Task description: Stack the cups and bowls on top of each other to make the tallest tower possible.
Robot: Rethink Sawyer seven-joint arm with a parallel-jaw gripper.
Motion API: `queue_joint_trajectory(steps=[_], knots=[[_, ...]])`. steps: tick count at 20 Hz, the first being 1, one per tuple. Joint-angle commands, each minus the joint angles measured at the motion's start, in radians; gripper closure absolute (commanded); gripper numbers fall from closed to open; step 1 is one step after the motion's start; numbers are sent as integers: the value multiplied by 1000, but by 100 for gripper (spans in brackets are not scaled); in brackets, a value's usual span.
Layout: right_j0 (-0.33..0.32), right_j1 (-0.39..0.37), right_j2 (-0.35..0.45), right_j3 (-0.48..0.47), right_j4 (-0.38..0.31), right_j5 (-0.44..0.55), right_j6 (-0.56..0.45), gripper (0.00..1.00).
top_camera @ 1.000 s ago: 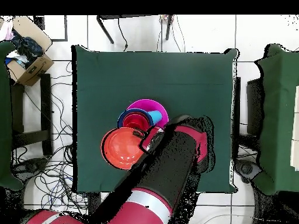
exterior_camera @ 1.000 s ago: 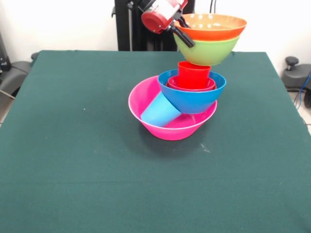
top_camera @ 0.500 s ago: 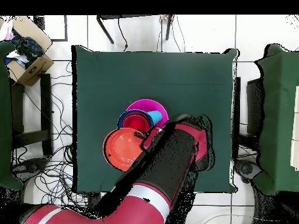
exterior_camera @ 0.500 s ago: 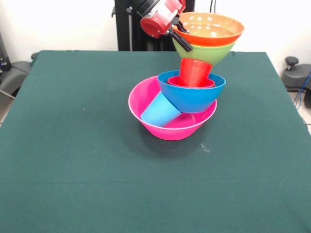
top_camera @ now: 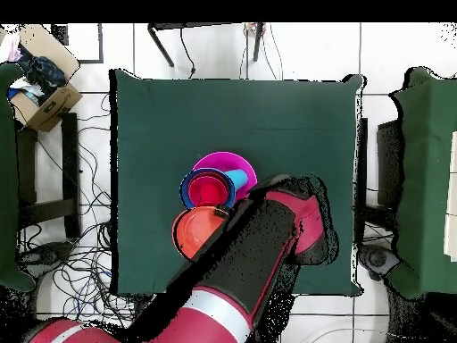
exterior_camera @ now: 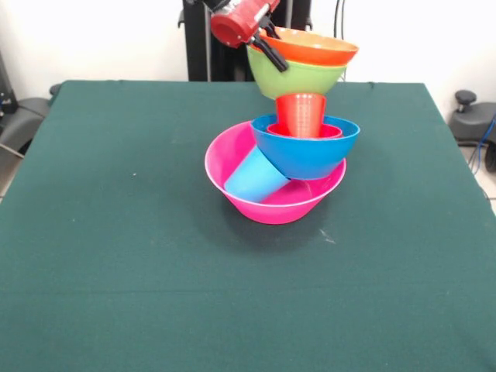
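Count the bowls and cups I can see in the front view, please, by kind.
Bowls: 5 - pink, blue, small red, green, orange.
Cups: 2 - light blue, red.
Total: 7.

Overhead view: red and black arm [top_camera: 245,268] reaches over the green table [top_camera: 178,116]. Orange bowl [top_camera: 196,232] lies partly beneath it, just beside the tower [top_camera: 219,183]: pink bowl, blue bowl, light blue cup [top_camera: 237,181].

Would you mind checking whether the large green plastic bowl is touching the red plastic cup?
Not touching: in the front view the green bowl is held up behind the red cup.
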Motion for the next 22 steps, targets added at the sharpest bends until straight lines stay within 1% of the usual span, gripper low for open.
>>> queue_joint_trajectory(steps=[1, 7, 11, 13, 15, 22], knots=[[32, -71, 10, -90, -86, 4, 72, 100], [46, -106, 5, -73, -78, -3, 77, 100], [50, -121, 28, -63, -41, 12, 58, 100], [43, -138, 52, -56, -10, 14, 42, 100], [36, -146, 66, -52, 4, 14, 31, 100], [13, -145, 95, -47, 22, 34, -5, 100]])
